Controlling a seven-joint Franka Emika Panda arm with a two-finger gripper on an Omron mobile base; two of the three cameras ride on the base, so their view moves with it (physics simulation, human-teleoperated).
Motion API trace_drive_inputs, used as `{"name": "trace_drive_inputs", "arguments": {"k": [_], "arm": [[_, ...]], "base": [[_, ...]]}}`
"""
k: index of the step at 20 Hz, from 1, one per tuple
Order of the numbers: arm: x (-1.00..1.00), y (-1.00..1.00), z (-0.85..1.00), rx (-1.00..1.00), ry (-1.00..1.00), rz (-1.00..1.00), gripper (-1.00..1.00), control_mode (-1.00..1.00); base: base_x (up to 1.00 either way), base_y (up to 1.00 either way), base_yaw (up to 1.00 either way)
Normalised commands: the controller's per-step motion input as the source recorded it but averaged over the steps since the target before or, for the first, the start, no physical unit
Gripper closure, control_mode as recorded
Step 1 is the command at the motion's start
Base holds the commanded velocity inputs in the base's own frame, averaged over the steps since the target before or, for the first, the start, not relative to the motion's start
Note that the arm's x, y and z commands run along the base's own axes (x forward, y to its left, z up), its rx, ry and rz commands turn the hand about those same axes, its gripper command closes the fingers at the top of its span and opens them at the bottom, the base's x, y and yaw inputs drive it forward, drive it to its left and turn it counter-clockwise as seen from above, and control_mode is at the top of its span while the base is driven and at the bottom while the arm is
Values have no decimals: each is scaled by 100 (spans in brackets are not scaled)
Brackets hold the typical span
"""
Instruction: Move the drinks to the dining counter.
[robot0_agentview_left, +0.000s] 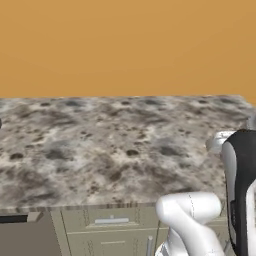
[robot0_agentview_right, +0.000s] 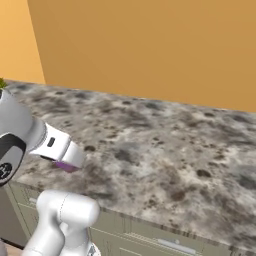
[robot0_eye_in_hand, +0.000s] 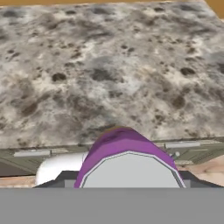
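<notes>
The surface (robot0_eye_in_hand: 109, 65) is mottled grey-brown stone, smooth with a dull sheen. The can (robot0_eye_in_hand: 124, 148) has a smooth purple side and a flat silver-grey metal top. The drawers (robot0_agentview_left: 112, 227) below look matt beige-green, with pale metal handles (robot0_agentview_left: 111, 220).

One purple can (robot0_eye_in_hand: 127, 148), one marbled counter (robot0_agentview_left: 110, 145), several drawer handles (robot0_agentview_left: 111, 220).
</notes>
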Motion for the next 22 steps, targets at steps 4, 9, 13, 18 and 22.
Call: {"name": "trace_drive_inputs", "arguments": {"k": [4, 9, 13, 18, 22], "arm": [[78, 27, -2, -3, 15, 0, 100, -100], [52, 4, -9, 0, 7, 0, 100, -100], [30, 0, -34, 2, -4, 0, 100, -100], [47, 0, -35, 1, -4, 0, 100, -100], [33, 1, -33, 0, 0, 0, 100, -100]], "base": [[0, 0, 0], [0, 0, 0], [0, 0, 0], [0, 0, 0], [0, 0, 0]]}}
